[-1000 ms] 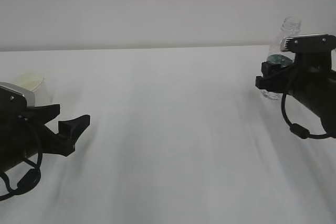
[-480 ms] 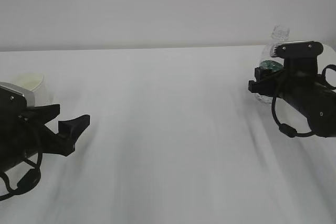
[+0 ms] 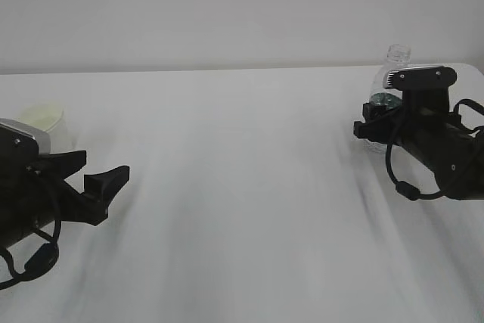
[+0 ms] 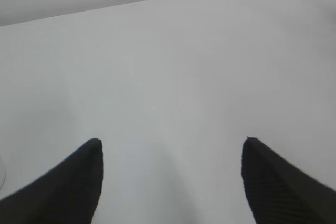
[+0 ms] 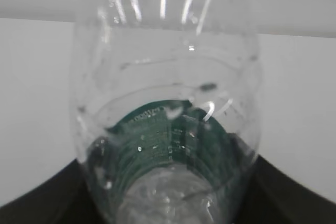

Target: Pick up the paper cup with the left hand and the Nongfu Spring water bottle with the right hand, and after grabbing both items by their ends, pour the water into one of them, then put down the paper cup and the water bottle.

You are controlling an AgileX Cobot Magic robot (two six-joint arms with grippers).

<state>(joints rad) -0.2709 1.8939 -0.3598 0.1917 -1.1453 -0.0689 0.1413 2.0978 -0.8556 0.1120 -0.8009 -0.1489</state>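
Gripping the bottle (image 3: pixel 390 81) near its middle, the right hand (image 3: pixel 372 120) sits at the far right of the table (image 3: pixel 242 187) in the exterior view, its black fingers closed around the clear ribbed body. The bottle stands roughly upright, open neck at the top with no cap, rising above the grey box on the wrist; the dark green label shows just beside the fingers. In the right wrist view the bottle (image 5: pixel 168 114) fills nearly the whole picture, green label visible through the clear plastic, with the dark fingers (image 5: pixel 294 192) pressed against both lower sides. Whether the bottle's base touches the table cannot be told, since the hand hides it. Water level inside is not clear enough to judge.

The left hand (image 3: pixel 94 187) is low at the left edge of the exterior view, its fingers spread wide apart and holding nothing. The left wrist view shows the two dark fingertips (image 4: pixel 79 182) well apart over bare white table (image 4: pixel 168 77), nothing between them. The cup (image 3: pixel 47 125) stands upright on the table behind the left hand, partly hidden by the wrist box, apart from the fingers. Cup and bottle are well apart, on opposite sides of the table.
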